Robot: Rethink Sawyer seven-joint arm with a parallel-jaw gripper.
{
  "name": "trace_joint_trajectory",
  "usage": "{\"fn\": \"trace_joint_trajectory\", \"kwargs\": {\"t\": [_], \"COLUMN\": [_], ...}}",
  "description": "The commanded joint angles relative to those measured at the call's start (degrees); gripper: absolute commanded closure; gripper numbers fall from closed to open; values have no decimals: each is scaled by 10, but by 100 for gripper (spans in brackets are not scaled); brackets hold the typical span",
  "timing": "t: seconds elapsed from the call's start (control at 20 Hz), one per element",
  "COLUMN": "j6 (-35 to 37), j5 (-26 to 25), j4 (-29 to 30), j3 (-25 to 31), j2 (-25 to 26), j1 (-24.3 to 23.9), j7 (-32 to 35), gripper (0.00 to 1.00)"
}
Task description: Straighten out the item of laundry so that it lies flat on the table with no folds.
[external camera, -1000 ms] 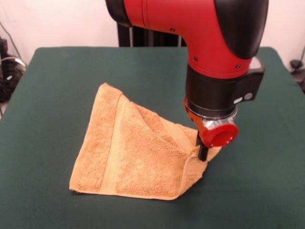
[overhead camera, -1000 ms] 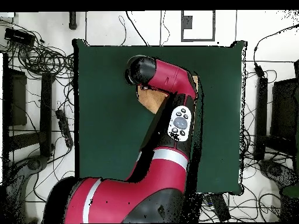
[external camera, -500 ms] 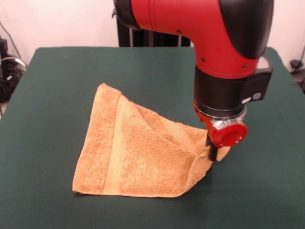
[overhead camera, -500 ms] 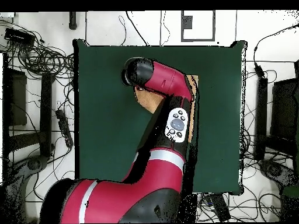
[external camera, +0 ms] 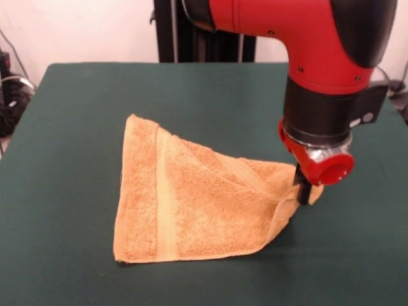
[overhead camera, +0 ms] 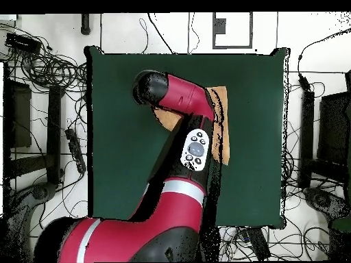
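Tool clamped on one washcloth corner, lifted off the table; remaining cloth lies creased beside it.

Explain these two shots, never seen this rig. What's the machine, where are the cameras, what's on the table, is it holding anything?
It is a single red and black robot arm. One camera looks across the table at the robot; the other looks straight down from above, where the arm hides most of the cloth. On the dark green table lies one orange-tan washcloth, still partly folded over itself. The arm's hand sits at the cloth's right corner in the front view, which is lifted off the table, so it appears pinched.
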Motion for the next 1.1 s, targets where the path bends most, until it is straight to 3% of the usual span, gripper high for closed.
{"fn": "trace_joint_trajectory", "kwargs": {"t": [0.05, 0.25, 0.55, 0.85, 1.1], "j6": [-109, -185, -308, -395, -403], "j5": [0, -15, -67, -156, -213], "j4": [242, 342, 502, 581, 613], "j3": [43, 64, 135, 174, 173], "j2": [-102, -171, -255, -276, -297], "j1": [-10, -31, -111, -180, -217], "j7": [55, 15, -28, -8, -3], "gripper": [100, 100, 100, 100, 100]}}
